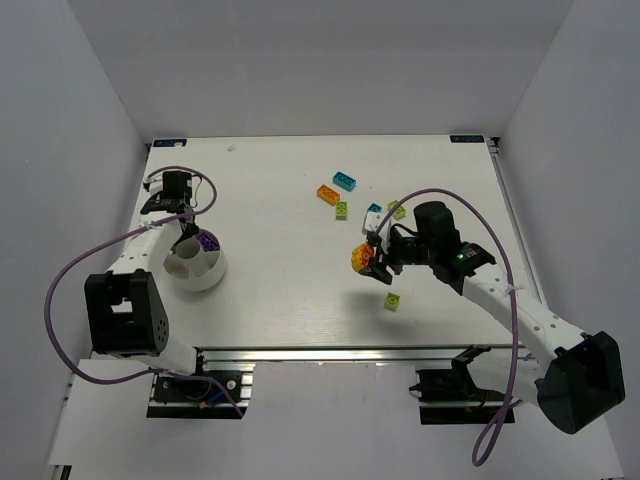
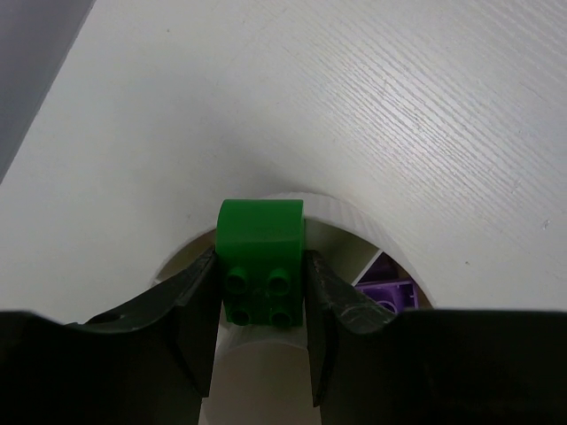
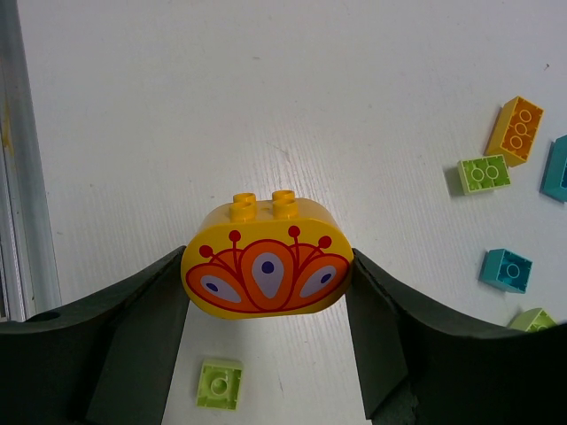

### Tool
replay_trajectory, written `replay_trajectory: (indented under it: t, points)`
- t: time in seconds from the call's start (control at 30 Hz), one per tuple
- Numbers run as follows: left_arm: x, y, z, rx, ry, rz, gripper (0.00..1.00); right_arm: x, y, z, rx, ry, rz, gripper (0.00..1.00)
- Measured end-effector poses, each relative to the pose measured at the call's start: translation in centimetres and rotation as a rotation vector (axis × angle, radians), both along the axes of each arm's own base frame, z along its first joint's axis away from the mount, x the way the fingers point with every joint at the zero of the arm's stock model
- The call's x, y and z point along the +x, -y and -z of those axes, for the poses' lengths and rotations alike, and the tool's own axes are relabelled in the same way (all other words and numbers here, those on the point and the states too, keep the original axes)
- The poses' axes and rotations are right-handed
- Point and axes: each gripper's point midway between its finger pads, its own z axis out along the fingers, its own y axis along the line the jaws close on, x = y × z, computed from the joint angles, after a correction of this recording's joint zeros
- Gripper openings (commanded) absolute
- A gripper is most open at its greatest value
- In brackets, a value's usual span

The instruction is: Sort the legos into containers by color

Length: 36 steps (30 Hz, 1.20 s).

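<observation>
My left gripper [image 2: 261, 282] is shut on a dark green lego [image 2: 261, 243], held over the rim of the white divided bowl [image 2: 354, 220]. A purple lego [image 2: 390, 292] lies in one wedge. In the top view this gripper [image 1: 186, 230] hangs above the bowl [image 1: 190, 280] at the table's left. My right gripper [image 3: 267, 276] is shut on a rounded yellow lego [image 3: 266, 257] with an orange and red pattern, lifted off the table; it shows right of centre [image 1: 360, 260]. A lime lego [image 3: 220, 383] lies below it.
Loose legos lie at the middle right: cyan [image 1: 345, 180], orange [image 1: 328, 194], lime [image 1: 342, 210], a second cyan [image 1: 373, 212], another lime [image 1: 398, 210], and a lime one [image 1: 392, 301] nearer the front. White walls enclose the table.
</observation>
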Motion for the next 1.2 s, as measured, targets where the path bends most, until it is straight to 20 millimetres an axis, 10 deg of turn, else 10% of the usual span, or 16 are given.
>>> replay_trajectory:
  t: [0.33,0.67,0.77,0.83,0.93,1.07,1.2]
  points:
    - [-0.5,0.1,0.0,-0.008,-0.010,-0.016,0.75,-0.1,-0.1,0.0,0.004,-0.002,-0.007,0.00]
    - [-0.8,-0.3,-1.9,0.013,0.016,-0.033,0.76,-0.2,-0.1,0.0,0.004,-0.005,-0.010,0.00]
    - [-0.5,-0.6,-4.1,0.024,0.070,-0.041,0.57,-0.2,-0.2,0.1,0.005,-0.005,-0.018,0.00]
    - [-0.2,-0.4,-6.2,0.016,0.147,-0.034,0.26,-0.4,-0.3,0.1,0.007,-0.001,-0.036,0.00]
    - [-0.1,0.8,-10.8,-0.020,0.310,0.036,0.13,-1.0,-0.5,0.3,0.012,0.010,-0.081,0.01]
    - [0.1,5.0,-16.5,-0.156,0.535,0.238,0.37,-1.9,-1.0,0.9,0.012,0.026,-0.150,0.01]
    - [-0.1,10.6,-17.8,-0.335,0.613,0.507,0.72,-2.4,-2.0,1.7,0.001,0.001,-0.195,0.00]
